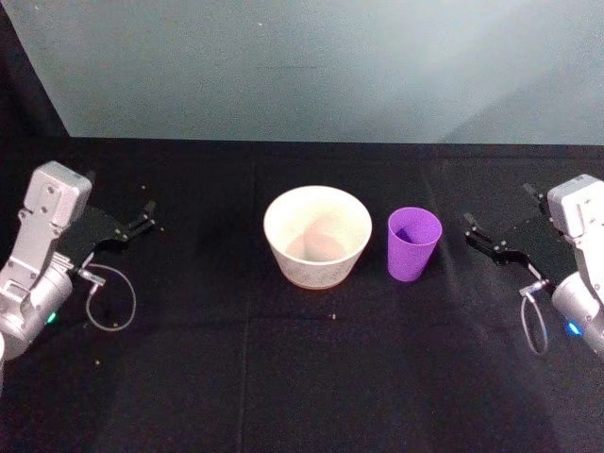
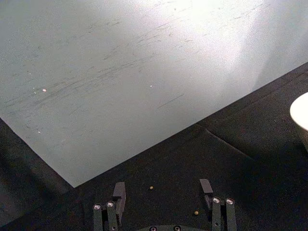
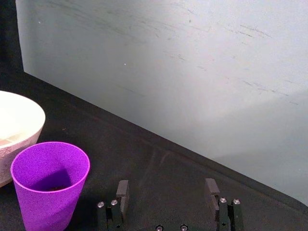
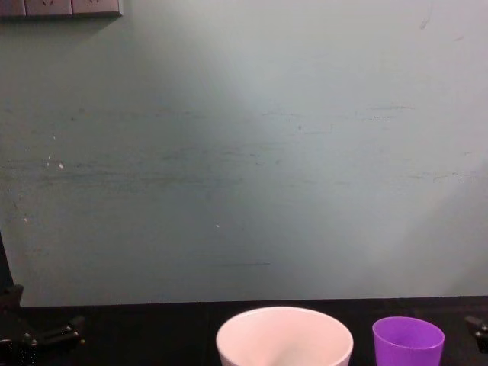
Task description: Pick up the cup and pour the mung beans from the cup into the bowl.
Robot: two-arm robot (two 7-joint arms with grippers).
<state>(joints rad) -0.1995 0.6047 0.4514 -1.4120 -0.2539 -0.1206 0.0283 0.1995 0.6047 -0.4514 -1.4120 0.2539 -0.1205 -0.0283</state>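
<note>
Purple plastic marks the cup (image 1: 413,243), which stands upright on the black cloth (image 1: 283,377) just to the right of the bowl (image 1: 316,236), close beside it with a narrow gap between them. The inside of the cup is dark at the bottom, and whether that is the mung beans or shadow cannot be told. The white bowl sits upright near the middle of the cloth. The right gripper (image 1: 472,229) rests low to the right of the cup, apart from it, its fingers spread wide and pointing past it. The left gripper (image 1: 149,215) lies well off to the left of the bowl, fingers likewise apart and holding nothing. Two tiny pale grains (image 2: 151,187) lie loose on the cloth by the left gripper.
</note>
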